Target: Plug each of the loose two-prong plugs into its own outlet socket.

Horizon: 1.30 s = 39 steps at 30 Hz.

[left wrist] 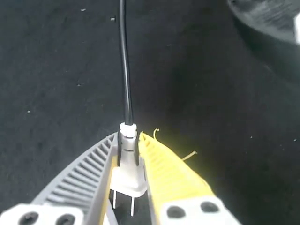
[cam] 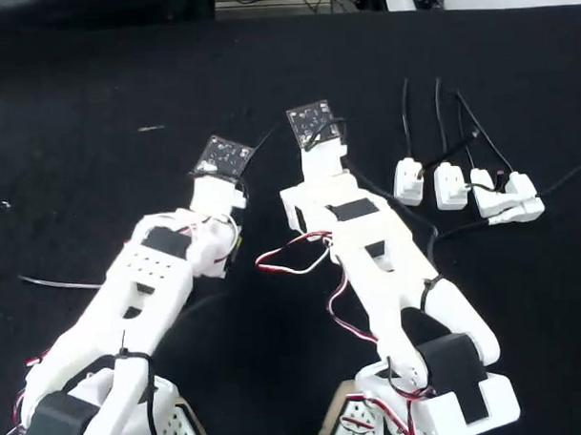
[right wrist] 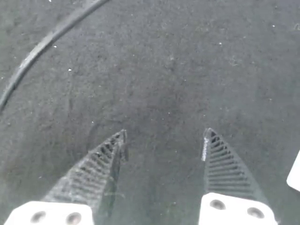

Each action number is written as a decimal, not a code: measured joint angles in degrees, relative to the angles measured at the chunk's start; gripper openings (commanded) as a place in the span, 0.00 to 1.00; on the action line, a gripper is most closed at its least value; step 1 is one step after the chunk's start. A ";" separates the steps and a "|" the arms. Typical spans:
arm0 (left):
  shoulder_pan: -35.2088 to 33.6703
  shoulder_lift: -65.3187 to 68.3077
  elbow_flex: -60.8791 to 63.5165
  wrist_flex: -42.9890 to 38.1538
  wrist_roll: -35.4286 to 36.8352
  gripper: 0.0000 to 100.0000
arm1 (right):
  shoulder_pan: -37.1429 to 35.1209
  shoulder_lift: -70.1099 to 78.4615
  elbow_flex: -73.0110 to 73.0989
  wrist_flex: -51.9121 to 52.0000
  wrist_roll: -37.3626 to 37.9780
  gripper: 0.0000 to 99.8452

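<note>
2 arms sit side by side at the near edge of the black cloth (cam: 96,110), so I work outward from there.

My left arm (cam: 149,280) carries the load. The left gripper (left wrist: 129,137) is clamped on a white plug (left wrist: 126,176), with its grey and yellow fingers pressing on the plug's sides. The 2 prongs (left wrist: 123,202) point back toward the wrist camera, and the black cord (left wrist: 124,61) runs away past the fingertips over the cloth. I judge this grip good for carrying but not for inserting, since the prongs face away from anything ahead. A regrasp or a handover looks necessary.

My right arm (cam: 378,253) lies between the plug and its goal. The right gripper (right wrist: 164,136) hovers above bare cloth with its jaws apart and nothing between them. I take it as kept free to receive the plug or steady a socket. A second cord (right wrist: 42,44) crosses beyond its tips.

Farthest out, on the right arm's outer side, is a row of white sockets (cam: 450,185), well apart from the held plug. Their cords trail toward the far edge.
</note>
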 measured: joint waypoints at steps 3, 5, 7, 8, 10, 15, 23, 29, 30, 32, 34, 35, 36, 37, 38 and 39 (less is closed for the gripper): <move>0.09 0.00 0.09 -0.79 0.18 0.23 | 0.00 0.00 0.00 0.00 0.00 0.24; 0.09 0.00 0.44 -0.97 0.18 0.26 | 0.00 0.00 0.00 0.00 0.00 0.24; 0.18 0.00 0.44 -0.79 0.18 0.26 | 0.00 0.00 0.00 0.00 0.00 0.24; 0.18 0.00 0.44 0.00 0.18 0.26 | 0.00 0.00 0.00 0.00 0.00 0.24; 0.18 -0.09 0.09 2.46 0.18 0.26 | 0.00 0.00 0.00 0.00 0.00 0.24; -7.30 -1.85 -5.10 8.79 0.18 0.26 | 0.00 0.00 0.00 0.00 0.00 0.24; -26.37 -1.93 -8.35 9.58 -0.26 0.26 | 0.00 0.00 0.00 0.00 0.00 0.24; -36.04 -1.58 -3.52 9.58 -12.22 0.26 | 0.00 0.00 0.00 0.00 0.00 0.24; -37.71 -1.58 -2.73 9.67 -13.80 0.26 | 0.00 0.00 0.00 0.00 0.00 0.24; -39.82 -1.58 -2.29 11.60 -17.05 0.26 | 0.00 0.00 0.00 0.00 0.00 0.24; -40.53 -1.58 -2.37 15.65 -22.15 0.26 | 0.00 0.00 0.00 0.00 0.00 0.24; -40.53 -1.58 -2.81 18.37 -24.88 0.26 | 0.00 0.00 0.00 0.00 0.00 0.24; -40.53 -1.58 -3.60 21.19 -27.69 0.26 | 0.00 0.00 0.00 0.00 0.00 0.24; -40.53 -1.58 -4.84 24.00 -30.15 0.26 | 0.00 0.00 0.00 0.00 0.00 0.24; -40.53 -1.58 -5.98 26.55 -32.09 0.26 | 0.00 0.00 0.00 0.00 0.00 0.24; -40.44 -1.49 -6.86 28.66 -33.49 0.26 | 0.00 0.00 0.00 0.00 0.00 0.24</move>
